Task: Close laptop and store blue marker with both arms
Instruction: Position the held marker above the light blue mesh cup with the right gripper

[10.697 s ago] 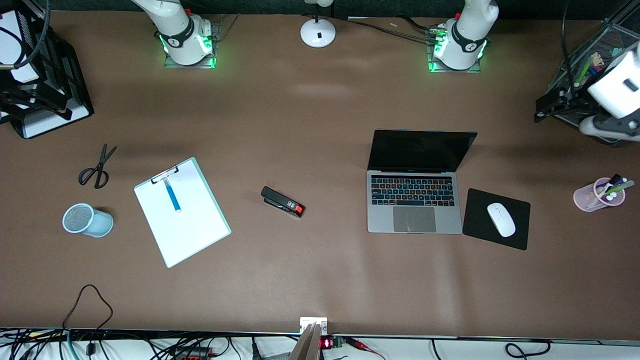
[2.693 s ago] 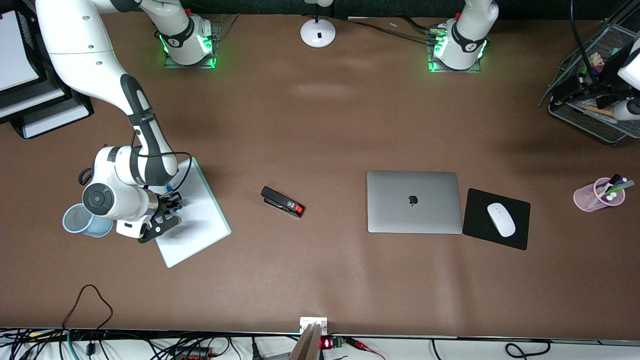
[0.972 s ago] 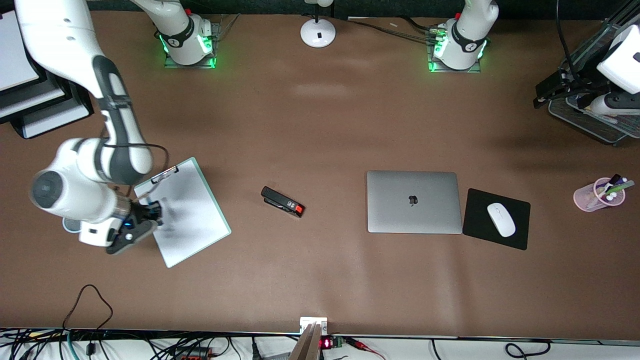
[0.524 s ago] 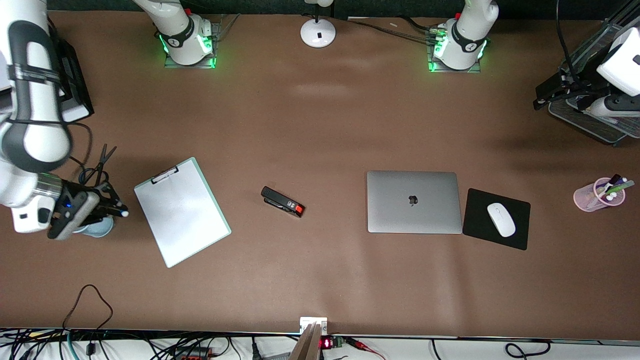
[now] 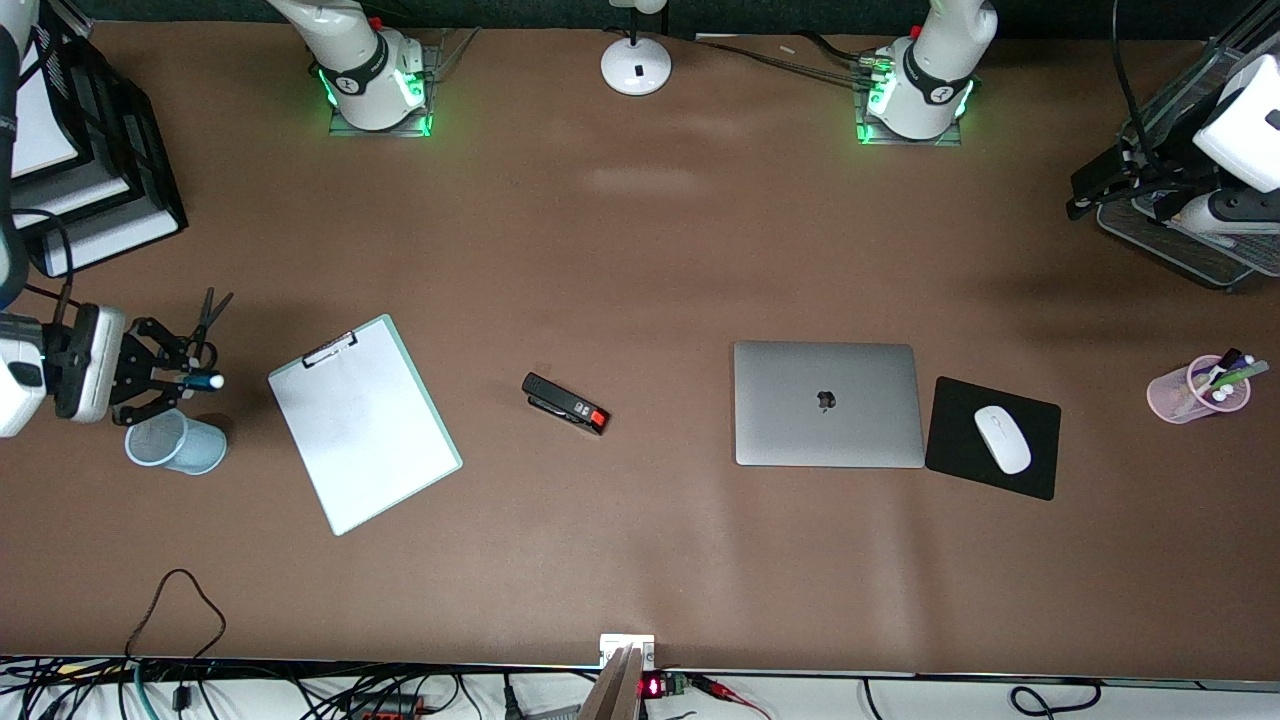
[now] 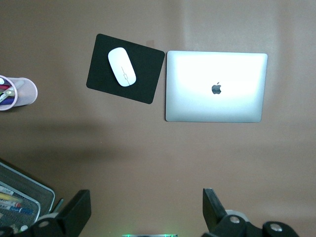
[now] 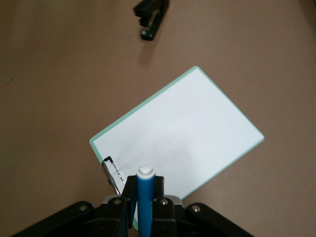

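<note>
I noted the pale blue mesh cup [image 5: 175, 441] lying nearest the front camera at the right arm's end, nothing visible inside it. Just above it hung the right gripper [image 5: 165, 381], its fingers pinched on the blue marker [image 5: 200, 381], white end toward the clipboard [image 5: 364, 424]; in the right wrist view the marker [image 7: 145, 200] stood clamped between the pads. The scissors [image 5: 205, 320] lay a little farther off. Mid-table sat the stapler [image 5: 565, 403]. The laptop [image 5: 827, 404] lay shut, logo up, beside the mouse pad [image 5: 990, 437] and mouse [image 5: 1002, 439]. The pink cup [image 5: 1197, 390] held several pens. The left gripper [image 5: 1100, 190] waited, fingers spread, over the wire tray [image 5: 1185, 250].
</note>
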### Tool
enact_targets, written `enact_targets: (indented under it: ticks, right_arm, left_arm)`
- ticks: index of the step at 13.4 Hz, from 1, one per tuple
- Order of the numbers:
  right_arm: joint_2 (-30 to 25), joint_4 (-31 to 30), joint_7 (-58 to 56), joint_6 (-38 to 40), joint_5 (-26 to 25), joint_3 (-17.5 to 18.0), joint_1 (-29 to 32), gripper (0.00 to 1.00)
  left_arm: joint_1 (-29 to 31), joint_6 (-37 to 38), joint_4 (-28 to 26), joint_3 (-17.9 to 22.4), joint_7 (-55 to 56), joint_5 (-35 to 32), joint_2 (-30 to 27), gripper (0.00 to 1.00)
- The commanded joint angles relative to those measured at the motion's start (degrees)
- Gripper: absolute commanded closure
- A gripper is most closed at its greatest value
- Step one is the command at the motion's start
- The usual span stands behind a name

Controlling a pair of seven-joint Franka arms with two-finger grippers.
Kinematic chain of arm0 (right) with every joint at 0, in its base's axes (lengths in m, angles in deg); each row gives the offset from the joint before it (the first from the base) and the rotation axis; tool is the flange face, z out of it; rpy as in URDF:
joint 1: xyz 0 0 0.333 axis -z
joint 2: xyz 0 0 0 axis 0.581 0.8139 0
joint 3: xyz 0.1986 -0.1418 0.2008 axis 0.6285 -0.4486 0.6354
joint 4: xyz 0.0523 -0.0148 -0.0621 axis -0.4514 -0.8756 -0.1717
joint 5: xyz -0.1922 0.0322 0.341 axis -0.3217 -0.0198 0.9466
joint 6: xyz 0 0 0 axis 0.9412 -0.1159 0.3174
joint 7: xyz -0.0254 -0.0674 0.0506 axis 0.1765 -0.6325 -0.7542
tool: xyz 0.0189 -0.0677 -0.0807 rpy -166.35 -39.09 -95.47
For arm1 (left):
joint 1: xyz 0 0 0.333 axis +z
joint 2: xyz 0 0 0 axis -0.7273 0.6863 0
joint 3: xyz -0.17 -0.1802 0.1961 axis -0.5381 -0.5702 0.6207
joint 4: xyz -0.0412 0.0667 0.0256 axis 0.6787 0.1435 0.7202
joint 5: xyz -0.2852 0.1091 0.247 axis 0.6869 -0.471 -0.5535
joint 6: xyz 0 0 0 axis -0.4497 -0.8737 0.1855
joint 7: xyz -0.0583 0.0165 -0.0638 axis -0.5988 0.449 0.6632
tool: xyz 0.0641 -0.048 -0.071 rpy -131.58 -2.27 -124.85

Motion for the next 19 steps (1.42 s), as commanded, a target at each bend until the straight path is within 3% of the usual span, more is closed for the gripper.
enact_targets:
  ticks: [1,6,12,19]
  right_arm:
    - [0.64,1.58,-8.54,4.76,4.41,0.26,2.15,0.98]
    - [3.72,2.90,-15.33,5.73,13.29,0.26,6.89,0.98]
    - [4.86,4.38,-18.23,5.21,15.86,0.26,9.45,0.98]
    - [11.80,9.31,-19.12,5.03,16.03,0.34,12.61,0.98]
  left_arm:
    - [0.24,0.26,0.92,-0.10,-1.11,0.24,0.29,0.00]
    - [0.16,0.26,0.83,-0.28,-1.11,-0.02,0.29,0.00]
    - [0.15,0.34,0.83,-0.28,-1.11,0.07,0.37,0.00]
    - [0.24,0.08,0.83,-0.19,-1.11,0.07,0.46,0.00]
